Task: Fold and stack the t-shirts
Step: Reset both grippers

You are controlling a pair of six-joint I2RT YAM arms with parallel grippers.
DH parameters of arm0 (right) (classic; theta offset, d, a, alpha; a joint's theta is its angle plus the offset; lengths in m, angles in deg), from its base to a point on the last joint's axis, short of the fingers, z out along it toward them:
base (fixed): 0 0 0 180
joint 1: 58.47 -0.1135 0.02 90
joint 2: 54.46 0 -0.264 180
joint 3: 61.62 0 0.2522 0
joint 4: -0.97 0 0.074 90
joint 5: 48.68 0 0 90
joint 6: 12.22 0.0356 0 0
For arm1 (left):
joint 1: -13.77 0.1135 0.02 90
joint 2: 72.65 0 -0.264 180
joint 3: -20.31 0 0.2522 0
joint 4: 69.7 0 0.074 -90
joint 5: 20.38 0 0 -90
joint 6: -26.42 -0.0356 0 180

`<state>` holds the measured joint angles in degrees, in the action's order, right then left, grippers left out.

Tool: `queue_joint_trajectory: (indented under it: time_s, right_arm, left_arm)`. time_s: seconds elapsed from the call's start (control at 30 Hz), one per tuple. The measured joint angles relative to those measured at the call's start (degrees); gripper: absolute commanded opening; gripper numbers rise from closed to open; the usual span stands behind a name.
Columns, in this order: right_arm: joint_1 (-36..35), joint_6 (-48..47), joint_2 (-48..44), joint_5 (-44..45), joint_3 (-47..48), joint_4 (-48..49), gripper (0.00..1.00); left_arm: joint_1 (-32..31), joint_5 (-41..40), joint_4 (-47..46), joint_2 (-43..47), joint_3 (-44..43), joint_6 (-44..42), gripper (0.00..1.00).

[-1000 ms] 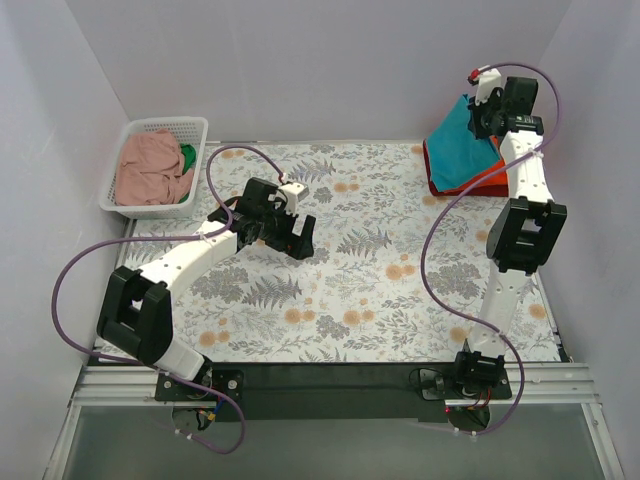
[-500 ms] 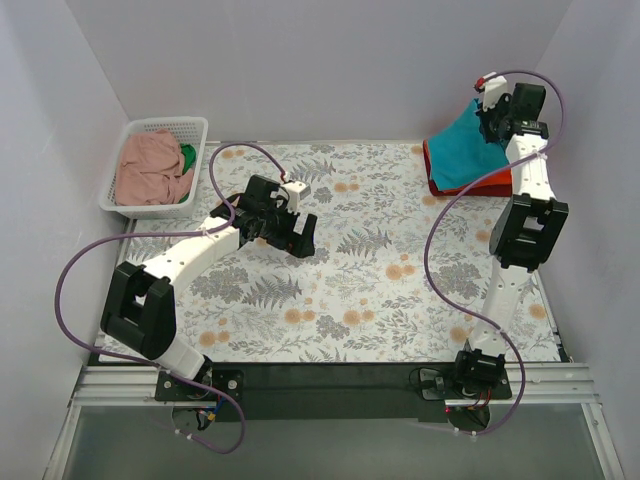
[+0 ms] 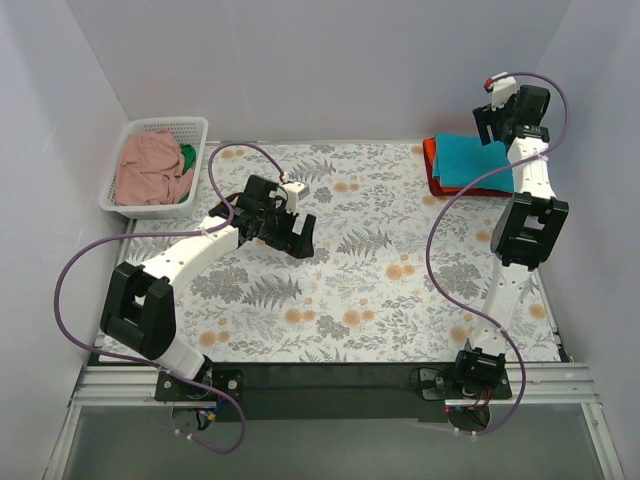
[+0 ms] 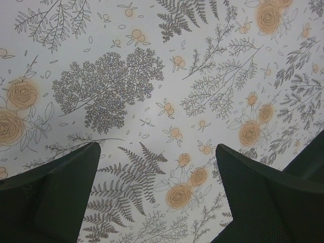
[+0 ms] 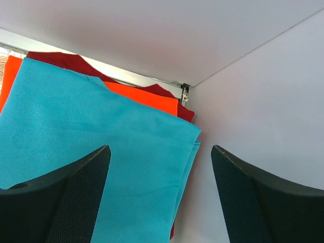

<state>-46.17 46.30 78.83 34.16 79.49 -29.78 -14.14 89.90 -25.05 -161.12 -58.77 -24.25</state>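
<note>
Nearest to me, left of centre in the top view, my left gripper (image 3: 297, 236) hangs over the floral-print table cloth (image 3: 380, 290). Its wrist camera shows the two dark, finely textured fingers (image 4: 55, 192) spread wide with only the printed ferns and orange roses between them.

Further back, in the upper left, the white lattice basket (image 3: 165, 122) holds a crumpled dusty pink t-shirt (image 3: 150, 170), with a bit of green cloth (image 3: 187, 155) tucked at its right side.

In the upper right corner, the teal-blue t-shirt (image 3: 468, 160) lies flat as a neat folded rectangle on top of the orange-red t-shirt (image 3: 431, 160), whose edges show around it. My right gripper (image 3: 497, 112) hangs above that stack, its jaws apart and empty. Its wrist view shows the teal knit weave (image 5: 101, 131) smooth, with orange (image 5: 144, 97) and darker red edges peeking out against the white wall (image 5: 152, 30).
</note>
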Motion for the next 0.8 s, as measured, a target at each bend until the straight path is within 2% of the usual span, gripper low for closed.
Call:
queue_joint_trajectory:
  time_s: [0.23,0.57,0.7,0.8]
  right_arm:
    - [0.1,3.4,-5.7,-2.5,-3.7,-0.8,0.98]
    - [-0.9,14.0,-26.5,-13.9,-14.1,-8.3,0.98]
    - [-3.3,16.3,-34.6,-16.7,-23.9,-11.9,0.98]
    - [-5.9,16.6,-39.8,-17.8,-34.8,-13.3,0.98]
  left_arm:
    - [3.9,3.4,-0.1,1.7,0.0,2.6,0.98]
    - [14.0,9.6,0.4,3.2,-3.5,6.1,0.98]
    - [17.1,9.2,0.3,3.1,-5.1,6.3,0.98]
    - [18.5,7.5,0.7,2.9,-5.0,6.3,0.98]
